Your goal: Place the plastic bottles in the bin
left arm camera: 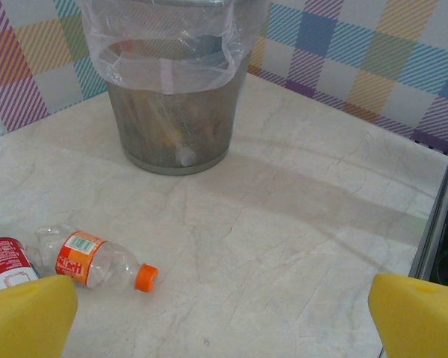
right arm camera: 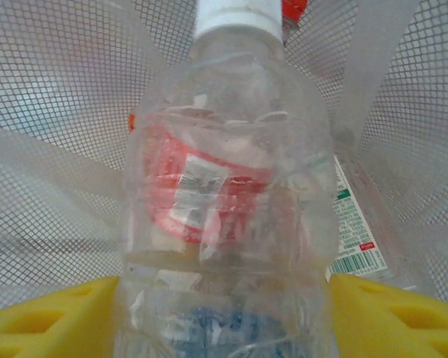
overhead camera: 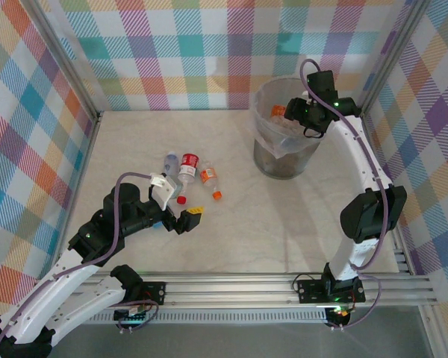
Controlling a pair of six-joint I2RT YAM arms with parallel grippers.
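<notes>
My right gripper point(overhead camera: 297, 113) point(right arm camera: 224, 317) hangs inside the mouth of the bin point(overhead camera: 267, 153), a grey mesh wastebasket with a clear liner. A clear plastic bottle point(right arm camera: 228, 186) with a white cap stands between its yellow fingers point(right arm camera: 52, 321), touching both. Three more plastic bottles lie mid-table: a clear one point(overhead camera: 170, 162), a red-labelled one point(overhead camera: 188, 168) and an orange-labelled one point(overhead camera: 209, 179) point(left arm camera: 97, 261) with an orange cap. My left gripper point(overhead camera: 178, 212) point(left arm camera: 224, 321) is open just in front of them, high over the table, holding nothing.
Several bottles lie in the bin's bottom, one with a white and green label point(right arm camera: 355, 231). The bin point(left arm camera: 172, 127) stands at the back right near the checked wall. Bare marble tabletop point(left arm camera: 284, 246) stretches between the left gripper and the bin.
</notes>
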